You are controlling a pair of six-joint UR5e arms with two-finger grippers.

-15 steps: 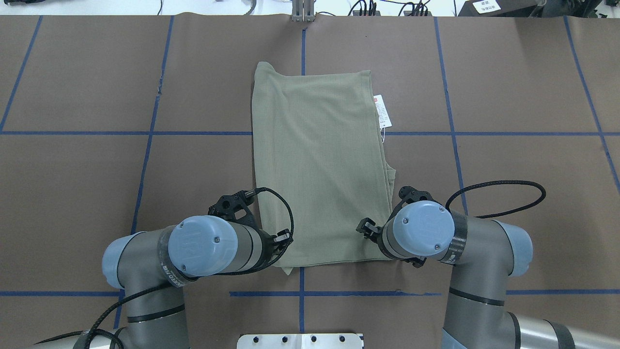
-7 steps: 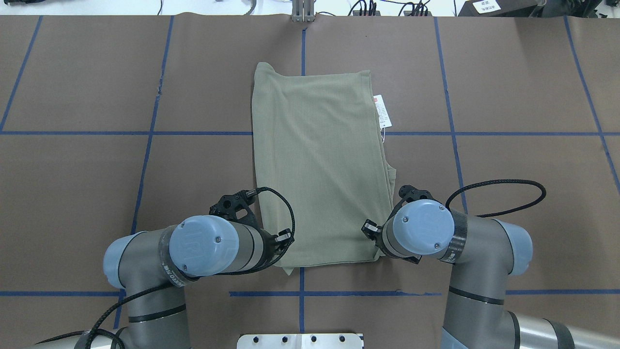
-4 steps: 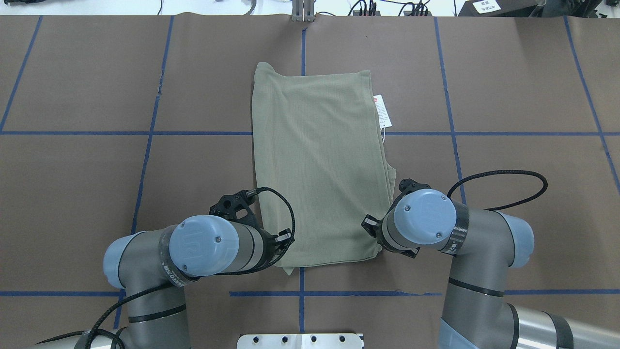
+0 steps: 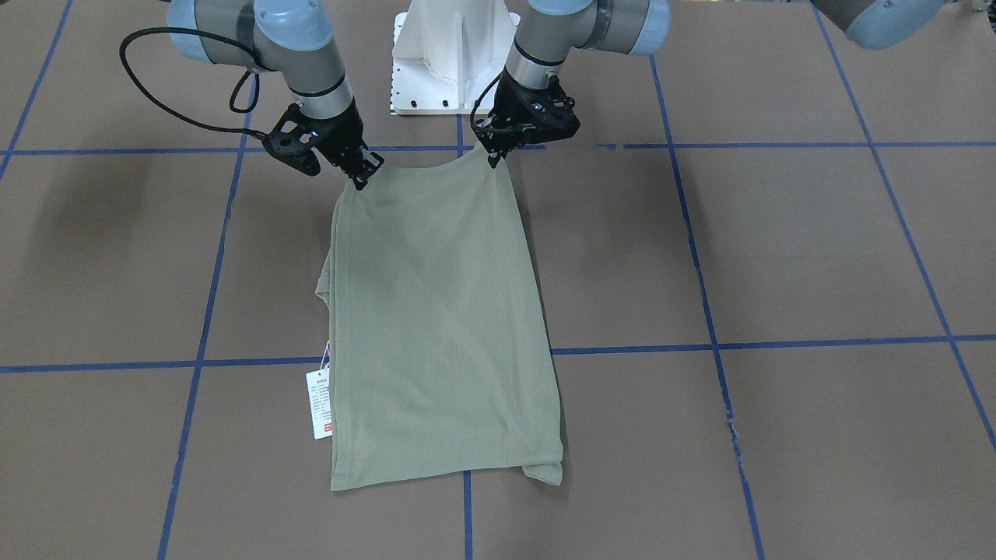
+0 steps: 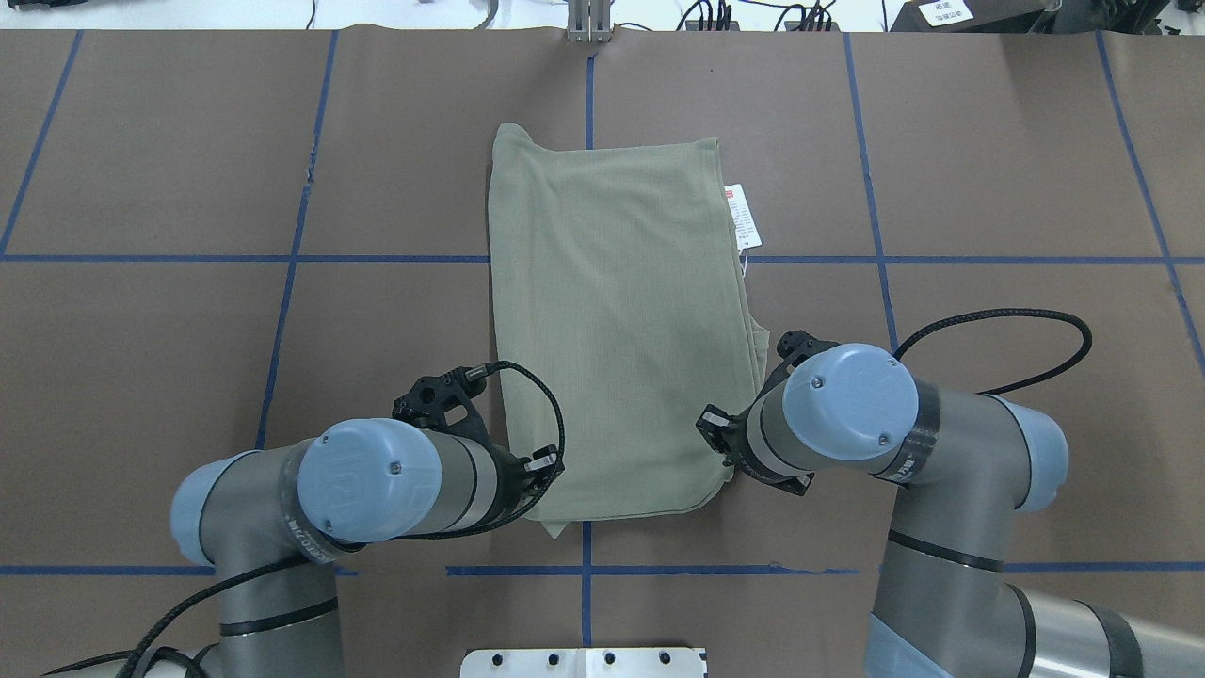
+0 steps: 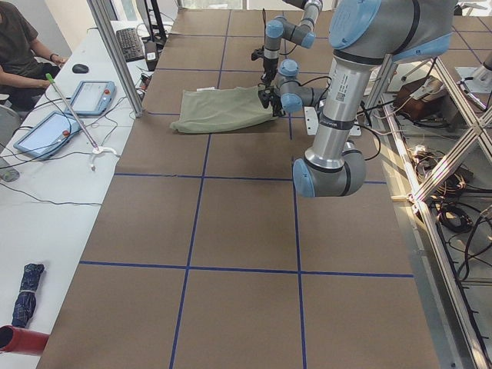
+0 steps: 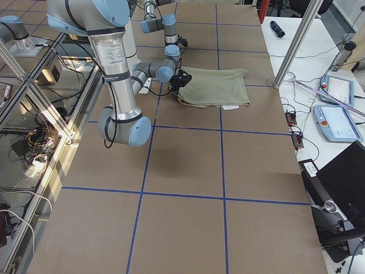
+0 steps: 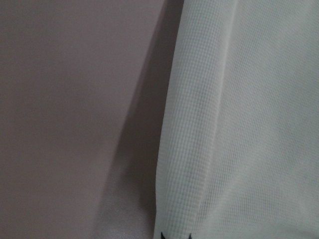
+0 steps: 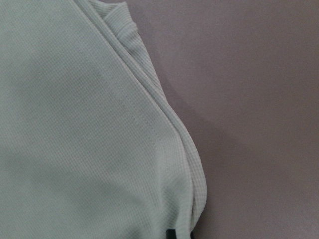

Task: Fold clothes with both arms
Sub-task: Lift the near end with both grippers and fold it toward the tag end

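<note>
Your sage-green knit shirt (image 5: 617, 320), folded into a long panel, lay mid-table on the brown taped tabletop (image 5: 141, 141), its white hang tag (image 4: 319, 404) poking out on the right. The black left gripper (image 4: 492, 159) and black right gripper (image 4: 359, 179) each had jaws pinched on a near corner, likely to drag the shirt nearer the robot. No container showed.

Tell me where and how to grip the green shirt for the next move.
Take the shirt by the two corners of its short edge nearest the robot, one per pincer, coming from above at the outer long sides, as the left pincer and right pincer are placed. It lies as a flat long rectangle, so that edge can likely serve to drag it nearer the robot.
</note>
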